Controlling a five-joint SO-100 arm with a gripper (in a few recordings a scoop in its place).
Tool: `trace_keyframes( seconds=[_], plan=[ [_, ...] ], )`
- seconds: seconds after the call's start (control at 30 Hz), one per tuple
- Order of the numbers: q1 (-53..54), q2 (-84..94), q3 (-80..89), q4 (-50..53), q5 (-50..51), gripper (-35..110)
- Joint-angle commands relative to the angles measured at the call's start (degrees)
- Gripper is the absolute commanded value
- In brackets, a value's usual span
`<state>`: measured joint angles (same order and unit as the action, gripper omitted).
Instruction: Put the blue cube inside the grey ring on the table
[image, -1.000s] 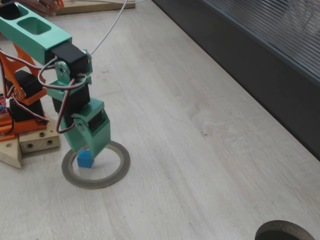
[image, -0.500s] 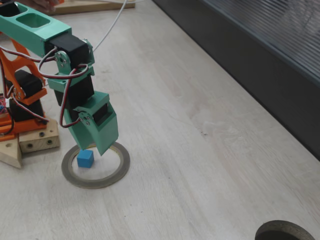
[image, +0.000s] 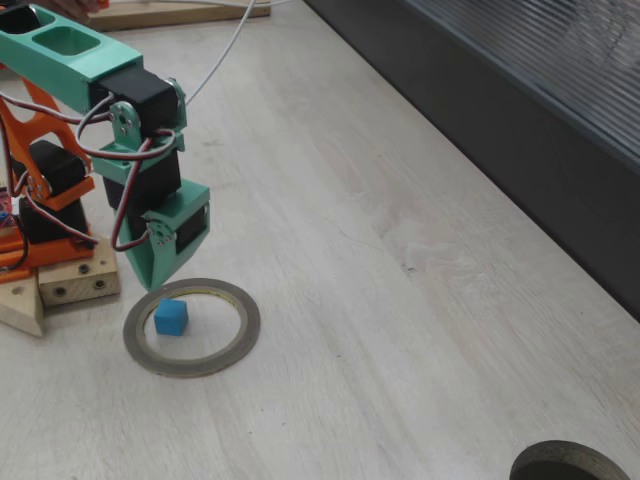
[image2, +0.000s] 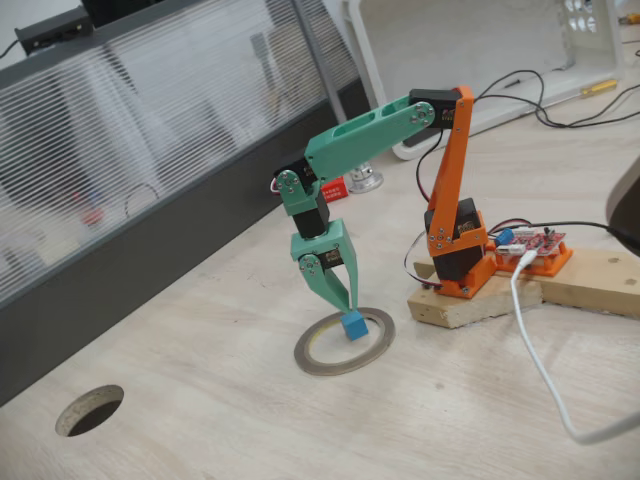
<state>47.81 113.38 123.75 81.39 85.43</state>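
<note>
The blue cube (image: 170, 317) (image2: 353, 325) lies on the table (image: 400, 300) inside the grey ring (image: 245, 330) (image2: 320, 365), near the ring's left side in a fixed view. My green gripper (image: 151, 283) (image2: 349, 303) hangs just above the ring's rim on the arm's side, lifted off the cube. Its fingers come together at the tips and hold nothing. The cube stands free and touches neither the ring nor the gripper.
The arm's orange base is on a wooden block (image: 70, 285) (image2: 470, 300) beside the ring. A dark round hole (image: 570, 462) (image2: 90, 410) is in the table. A dark panel (image: 520, 130) runs along one table edge. A white cable (image2: 540, 370) trails by the base.
The gripper let go of the cube inside the ring, rose and pulled back toward the base, and its fingers have come together. The cube has stayed in place.
</note>
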Motion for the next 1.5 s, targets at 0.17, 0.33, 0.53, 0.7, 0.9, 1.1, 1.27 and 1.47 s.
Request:
trace_keyframes(
  seconds=[0.17, 0.33, 0.53, 0.7, 0.9, 1.1, 1.27, 1.47],
  plan=[
    [0.70, 1.67, -1.58, 1.41, -0.09, 1],
    [0.70, 1.67, -1.49, 1.49, -0.09, 1],
    [0.70, 1.67, -0.79, 7.91, -0.18, 1],
    [0.70, 1.67, -0.70, 18.63, -0.18, 1],
    [0.70, 1.67, -0.62, 21.62, -0.18, 1],
    [0.70, 1.67, -0.53, 25.66, -0.18, 1],
    [0.70, 1.67, -0.53, 27.07, -0.18, 1],
    [0.44, 1.67, -0.53, 27.07, -0.18, 1]
  ],
)
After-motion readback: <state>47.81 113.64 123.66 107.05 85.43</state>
